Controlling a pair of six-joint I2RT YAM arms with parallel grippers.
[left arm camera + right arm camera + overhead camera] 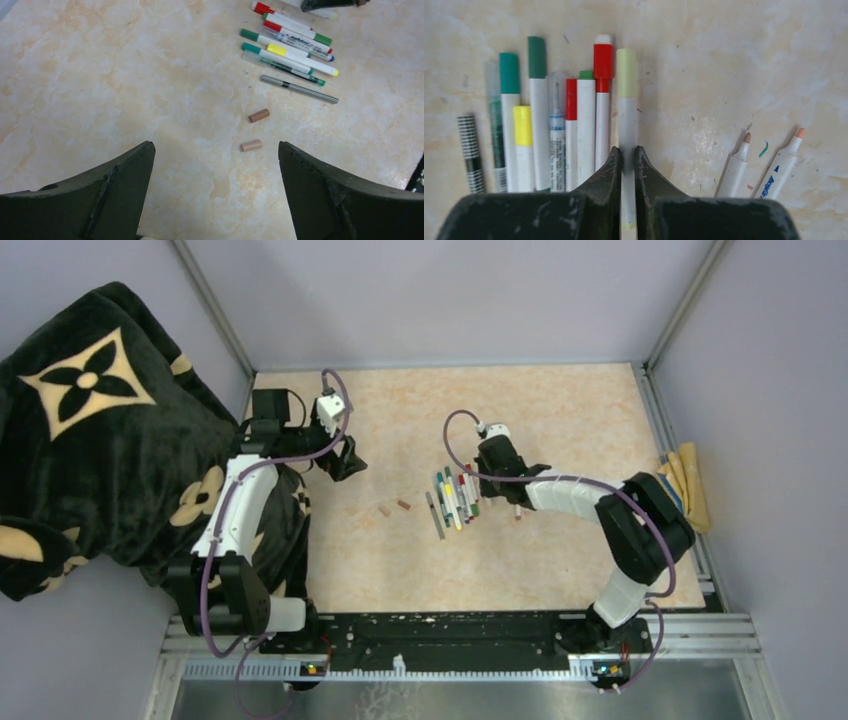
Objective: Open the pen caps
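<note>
One pale yellow-green plastic cap point(626, 72) is the job in hand. It sits on the far end of a white-barrelled pen point(626, 125), and my right gripper point(626, 155) is clamped on that barrel, its dark fingers pinching it about midway. I can't tell whether the pen is lifted or lying on the table.

Immediately left of that gripper lies the row of capped pens point(549, 130), with red, green, teal and yellow caps. A slim black-and-white checked pen point(469, 145) lies at the far left of the row. To the gripper's right, a little apart, are two bare-tipped white pens point(734, 165) with orange-brown nibs.

My left gripper point(215, 145) hangs wide open over the beige marbled tabletop point(100, 75). Two short tan-brown caps point(259, 115) lie loose just ahead of it, toward its right finger.

I judge two pens done and this one only gripped, its cap not yet off. The next move needs the left gripper brought across to pinch only the cap. It should then pull straight along the barrel while the right holds firm, with the pen raised enough to clear its neighbours.

For writing, the rightmost bare-tipped pen carries blue lettering that seems to begin "As", but the rest is cut off and I can't read it. A clear-barrelled pen point(556, 135) in the row has a blue-and-white label too small to make out.
</note>
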